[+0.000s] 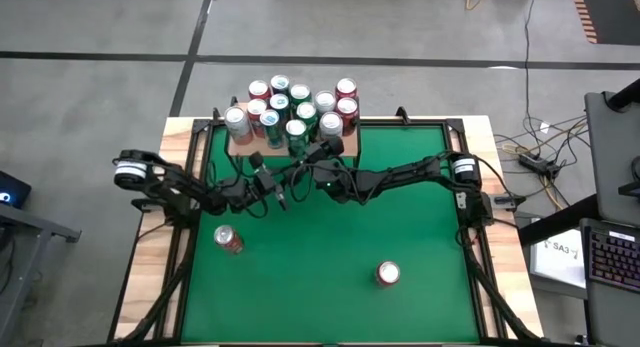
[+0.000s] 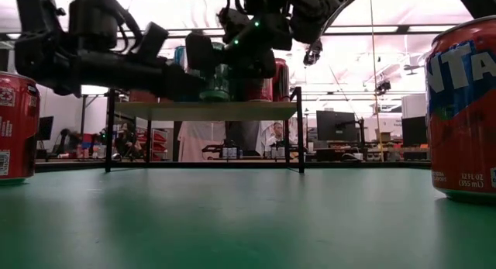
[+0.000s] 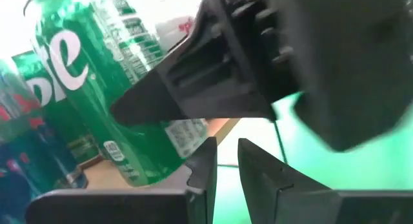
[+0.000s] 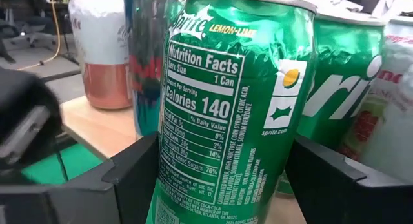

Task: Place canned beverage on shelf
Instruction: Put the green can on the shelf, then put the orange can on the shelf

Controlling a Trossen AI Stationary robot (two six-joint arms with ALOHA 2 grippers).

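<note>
The right hand is gripping a green soda can, its two fingers pressing on either side of the can's lower half. In the overhead view that can is standing upright at the front edge of the shelf, which is sitting at the desk's 12 o'clock and is already crowded with other cans. The left wrist view is showing its base down near the wooden board, though whether it is fully resting there is hard to tell.

The left hand is hovering just at 9 o'clock of the can with its fingers nearly closed and holding nothing.

To finish this step well, the can probably wants settling flat on the board before any release, because the neighbours at its 12 o'clock are standing very close and a tilted base could nudge them. The fingers likely need opening gently and evenly, then drawing straight back toward 6 o'clock, away from the crowd. The left hand is close enough that it risks a bump, so it is better kept clear.

Two red cans are waiting on the desk toward 6 o'clock.
</note>
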